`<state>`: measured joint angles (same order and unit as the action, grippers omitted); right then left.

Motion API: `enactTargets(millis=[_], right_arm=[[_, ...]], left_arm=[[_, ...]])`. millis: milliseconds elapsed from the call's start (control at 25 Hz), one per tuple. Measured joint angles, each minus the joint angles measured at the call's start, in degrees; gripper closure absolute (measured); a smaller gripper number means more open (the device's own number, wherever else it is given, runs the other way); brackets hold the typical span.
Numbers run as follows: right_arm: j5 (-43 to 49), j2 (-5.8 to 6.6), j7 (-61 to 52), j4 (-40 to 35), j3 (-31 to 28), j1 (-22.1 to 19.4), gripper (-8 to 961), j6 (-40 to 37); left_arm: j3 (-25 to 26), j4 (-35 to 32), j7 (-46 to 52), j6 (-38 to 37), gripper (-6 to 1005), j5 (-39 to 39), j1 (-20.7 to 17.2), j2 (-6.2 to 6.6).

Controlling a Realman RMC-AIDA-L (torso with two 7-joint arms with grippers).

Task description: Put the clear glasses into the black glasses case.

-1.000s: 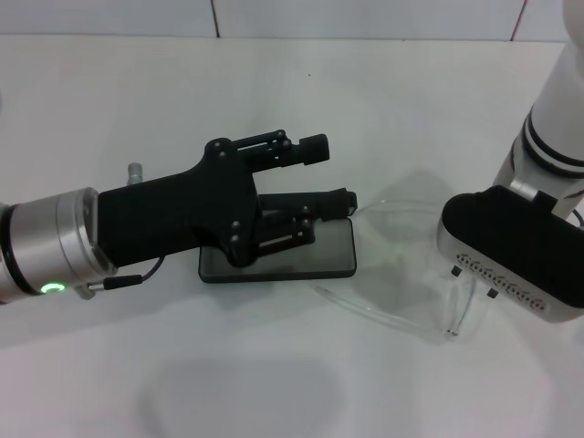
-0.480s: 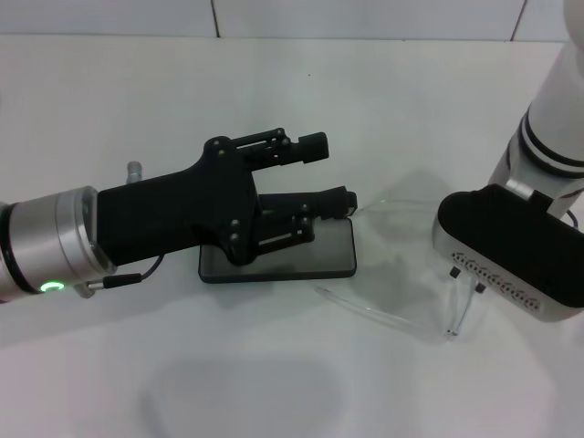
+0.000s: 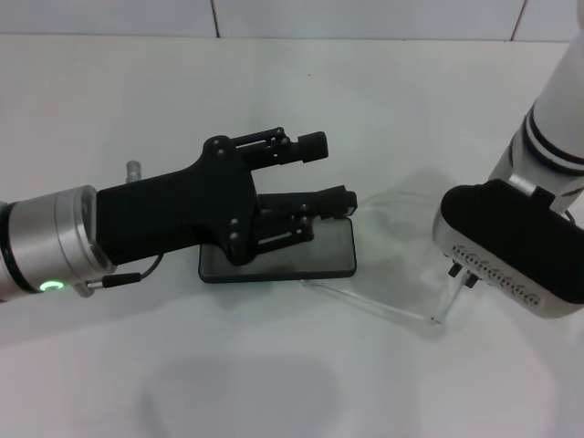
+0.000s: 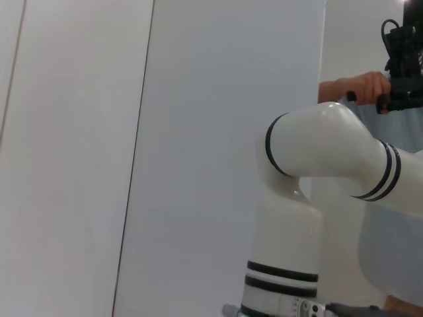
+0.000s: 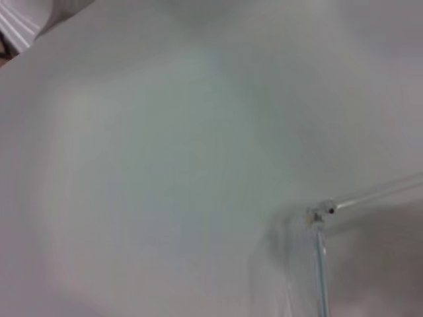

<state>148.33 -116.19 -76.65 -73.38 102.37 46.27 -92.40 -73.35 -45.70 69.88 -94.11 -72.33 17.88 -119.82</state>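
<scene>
Glasses (image 3: 392, 274) lie on the white surface (image 3: 274, 383) just right of the case (image 3: 278, 260), one arm touching its corner. Left pincer (image 3: 333, 173) hovers spread open above the case; right pincer (image 3: 461, 274) at the glasses, fingers can't tell. Right wrist: glasses hinge (image 5: 320, 212) close up

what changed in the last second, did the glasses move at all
Yes. The right claw has drawn the clear glasses toward the black glasses case; the near arm's tip now reaches the case's edge. The left claw, open over the case, and the case itself stayed put.
</scene>
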Motion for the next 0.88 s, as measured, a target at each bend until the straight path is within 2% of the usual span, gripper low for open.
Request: enactTargets(millis=[400,720,880], right_arm=[[-2.71,0.0,-1.53,-7.21,-3.59,-4.12,836,-5.11],[-5.77,0.0,-3.79,-14.92,-6.04,-9.54,865,-8.01],[-9.61,0.0,-4.33,-17.89,-9.15,-11.97,866,-9.45]], left_arm=[[0.43,-0.71,0.0,-0.3,501,0.61,0.12,0.13],[1.35,-3.18,0.0,-0.52,506,1.24,-0.51,0.38],[2.08,-3.5,0.0,-0.58,508,1.25,-0.53,0.46]])
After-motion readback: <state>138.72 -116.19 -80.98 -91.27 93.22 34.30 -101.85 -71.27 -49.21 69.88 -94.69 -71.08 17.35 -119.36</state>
